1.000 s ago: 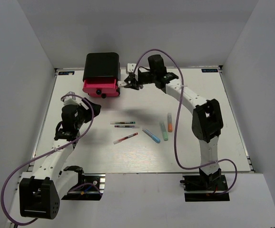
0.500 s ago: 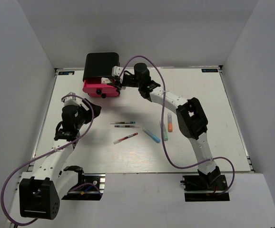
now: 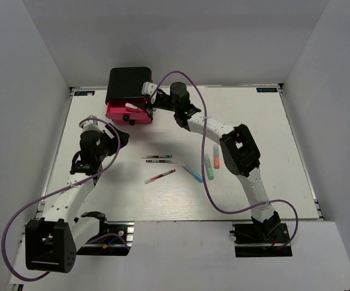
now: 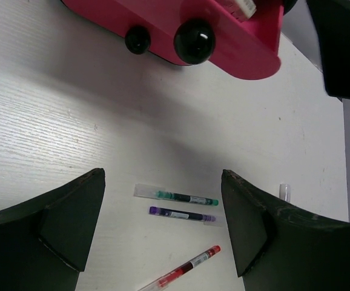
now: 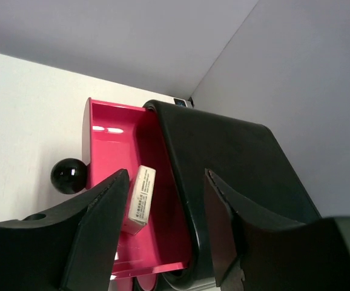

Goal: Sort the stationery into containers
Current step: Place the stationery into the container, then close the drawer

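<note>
The black cabinet (image 3: 128, 83) has its top pink drawer (image 3: 126, 114) pulled out. My right gripper (image 3: 143, 104) hovers over that drawer. In the right wrist view its jaws (image 5: 166, 236) stand open, and the white eraser (image 5: 140, 199) lies tilted inside the pink drawer (image 5: 111, 148), close by the left finger (image 5: 96, 230). My left gripper (image 3: 115, 138) is open above the table, left of the pens. Two whitish pens (image 3: 157, 159), a red pen (image 3: 160, 176), and blue (image 3: 192, 173), green (image 3: 209, 168) and orange (image 3: 215, 157) markers lie mid-table.
The left wrist view looks down between open fingers (image 4: 163, 230) at the green-tipped pen (image 4: 175, 196), purple-tipped pen (image 4: 181, 213) and red pen (image 4: 184, 270). Black drawer knobs (image 4: 194, 37) face the table. Grey walls enclose the white table (image 3: 254, 121).
My right arm swung left from beside the cabinet to over the open drawer, and its jaws widened, leaving the eraser in the drawer. The left arm has stayed put.
</note>
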{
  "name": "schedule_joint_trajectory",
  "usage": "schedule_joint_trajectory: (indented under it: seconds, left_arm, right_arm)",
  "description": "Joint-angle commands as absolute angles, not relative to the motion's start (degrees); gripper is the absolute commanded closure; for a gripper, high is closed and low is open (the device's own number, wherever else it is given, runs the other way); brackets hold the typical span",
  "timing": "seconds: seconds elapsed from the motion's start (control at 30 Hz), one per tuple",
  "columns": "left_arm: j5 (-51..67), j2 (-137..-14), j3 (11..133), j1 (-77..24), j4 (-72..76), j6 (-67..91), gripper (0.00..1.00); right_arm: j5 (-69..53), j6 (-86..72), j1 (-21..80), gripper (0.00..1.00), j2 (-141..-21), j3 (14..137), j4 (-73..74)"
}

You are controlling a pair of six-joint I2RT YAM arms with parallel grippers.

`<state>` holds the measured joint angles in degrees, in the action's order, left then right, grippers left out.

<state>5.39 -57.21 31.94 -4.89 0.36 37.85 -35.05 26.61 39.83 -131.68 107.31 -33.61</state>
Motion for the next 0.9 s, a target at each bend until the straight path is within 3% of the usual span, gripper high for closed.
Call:
schedule_joint_trajectory:
  seconds: [0.0, 0.13, 0.17, 0.2, 0.3, 0.57, 0.87]
  left_arm:
    - [6.2, -59.8, 33.9, -5.0, 2.9, 37.9, 0.13]
    - [5.6, -64.1, 33.9, -4.5, 7.7, 38.4, 0.24]
    - [5.6, -65.2, 33.9, -4.5, 8.6, 38.4, 0.32]
    - [5.6, -66.3, 34.6, -4.5, 9.4, 37.9, 0.36]
    - [5.6, -71.8, 35.8, -4.5, 12.7, 37.9, 0.44]
    - [3.6, -83.7, 44.0, -4.5, 17.3, 37.9, 0.52]
    - [2.5, -89.8, 50.3, -4.5, 18.4, 39.6, 0.52]
  right_arm:
    - [-34.2, 25.1, 40.0, 0.42, -131.2, 110.7, -37.5]
    - [-33.1, 24.2, 39.4, 0.52, -128.9, 109.2, -37.4]
    - [-32.4, 24.2, 39.3, 0.58, -127.2, 107.7, -37.4]
    - [-31.8, 24.0, 38.6, 0.75, -125.4, 105.8, -37.8]
    - [-31.0, 23.7, 37.2, 0.97, -121.4, 99.9, -38.2]
    - [-30.1, 26.1, 32.5, 0.97, -107.8, 83.2, -35.8]
    - [-30.2, 28.7, 26.9, 0.97, -98.7, 72.0, -29.7]
